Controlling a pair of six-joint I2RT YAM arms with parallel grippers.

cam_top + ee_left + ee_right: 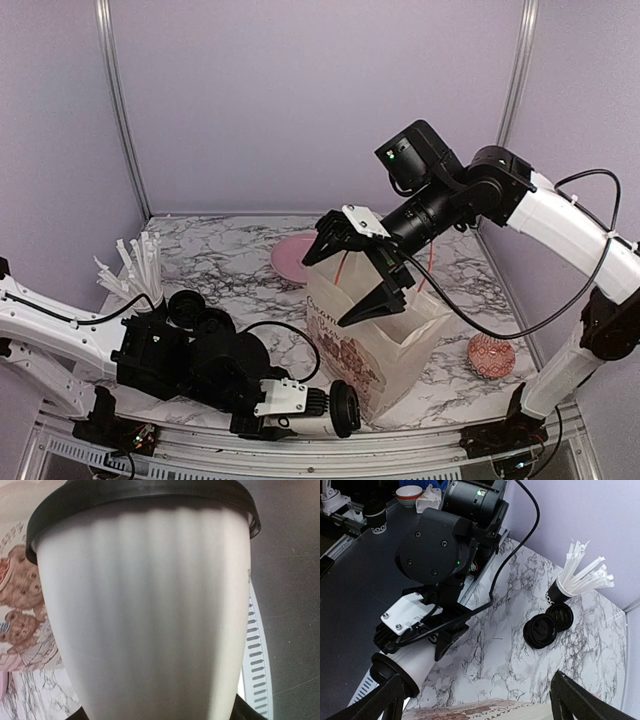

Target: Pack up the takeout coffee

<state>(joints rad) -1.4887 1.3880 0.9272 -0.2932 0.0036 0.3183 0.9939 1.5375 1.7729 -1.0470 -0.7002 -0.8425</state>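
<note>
**Top view.** The paper bag [375, 335] stands open on the marbled tabletop [225, 255]. The left claw [295, 400] is clenched on a coffee cup [330, 408]. The cup lies sideways just beside the bag's near-left side, its black lid toward the bag. The right claw [352, 272] hangs spread and empty above the bag's mouth. Left of the bag are a cup of straws [135, 275] and two black lids [185, 308] (what sits beneath them cannot be told). Behind the bag is a pink plate [292, 257], and to its right a patterned bowl [490, 355].

**Left wrist view.** The coffee cup [145, 620] fills the frame, lid rim uppermost. The paper bag [15, 605] shows its print at the left edge.

**Right wrist view.** The right claw [476, 676] has its fingers [370, 705] wide apart over the rim of the paper bag [470, 712]. Beyond the rim the left claw [415, 645] grips the coffee cup [412, 662]. The cup of straws [570, 580] and the two black lids [542, 630] lie farther from the bag.
</note>
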